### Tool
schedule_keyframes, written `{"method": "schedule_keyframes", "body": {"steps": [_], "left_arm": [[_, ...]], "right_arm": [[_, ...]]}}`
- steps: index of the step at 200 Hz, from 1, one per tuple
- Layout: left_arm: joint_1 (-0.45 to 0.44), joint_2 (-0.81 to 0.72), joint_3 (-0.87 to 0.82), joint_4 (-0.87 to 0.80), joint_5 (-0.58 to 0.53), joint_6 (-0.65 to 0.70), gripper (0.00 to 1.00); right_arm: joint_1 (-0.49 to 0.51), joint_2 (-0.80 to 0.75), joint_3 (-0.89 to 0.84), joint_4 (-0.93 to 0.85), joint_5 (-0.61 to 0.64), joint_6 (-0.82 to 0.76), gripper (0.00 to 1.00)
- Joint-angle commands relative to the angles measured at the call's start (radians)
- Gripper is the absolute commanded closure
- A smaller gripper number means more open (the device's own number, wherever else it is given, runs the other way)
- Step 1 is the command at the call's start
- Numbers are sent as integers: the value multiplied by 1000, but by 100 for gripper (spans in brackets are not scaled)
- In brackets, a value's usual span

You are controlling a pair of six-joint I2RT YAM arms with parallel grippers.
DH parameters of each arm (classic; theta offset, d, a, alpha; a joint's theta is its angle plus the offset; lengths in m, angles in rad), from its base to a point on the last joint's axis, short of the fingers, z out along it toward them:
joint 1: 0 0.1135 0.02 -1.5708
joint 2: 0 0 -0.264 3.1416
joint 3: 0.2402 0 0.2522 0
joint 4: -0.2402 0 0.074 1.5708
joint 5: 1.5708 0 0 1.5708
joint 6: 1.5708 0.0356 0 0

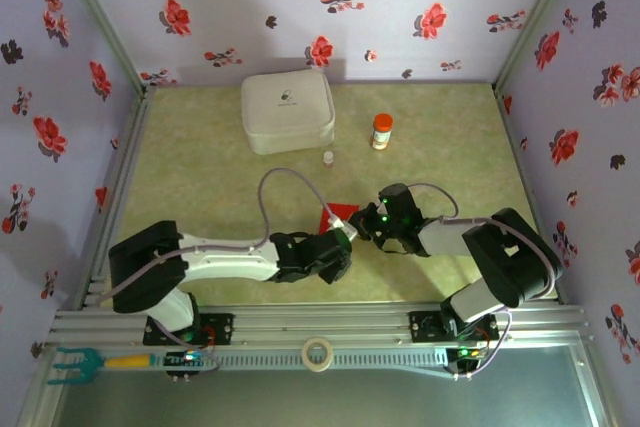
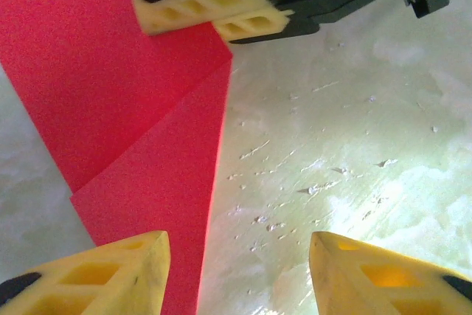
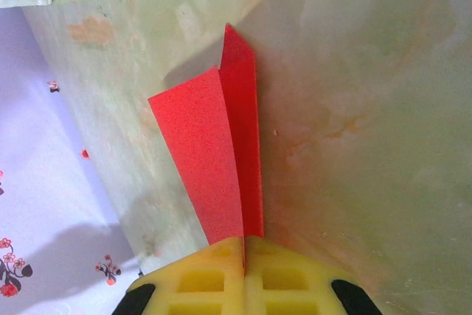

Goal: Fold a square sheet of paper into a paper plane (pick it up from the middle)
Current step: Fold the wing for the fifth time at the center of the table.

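Note:
The red sheet of paper (image 1: 340, 213) lies between the two grippers in the top view, folded along a crease. In the right wrist view the paper (image 3: 214, 160) stands up as a narrow two-layer fold tapering to a point, off the table. My right gripper (image 3: 244, 241) is shut on its near end. In the left wrist view the paper (image 2: 133, 108) shows a diagonal crease, and the right gripper's fingers (image 2: 214, 9) pinch its far edge. My left gripper (image 2: 237, 245) is open; its left finger overlaps the paper's edge and its right finger is over bare table.
A white rounded case (image 1: 287, 111) sits at the back of the table, with an orange-capped bottle (image 1: 382, 131) and a small white item (image 1: 328, 158) near it. A tape roll (image 1: 318, 353) and a teal-and-yellow tool (image 1: 90, 360) rest on the front rail.

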Motion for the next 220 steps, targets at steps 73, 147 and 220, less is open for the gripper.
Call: {"method": "schedule_keyframes", "body": {"steps": [73, 147, 220], "left_arm": [[-32, 109, 105, -177, -148, 20, 50], [-34, 110, 106, -175, -147, 23, 69], [-34, 113, 107, -178, -145, 20, 73]], "right_arm": [[9, -20, 29, -35, 17, 4, 96], [8, -18, 33, -44, 16, 0, 96], [7, -21, 34, -48, 20, -2, 96]]}}
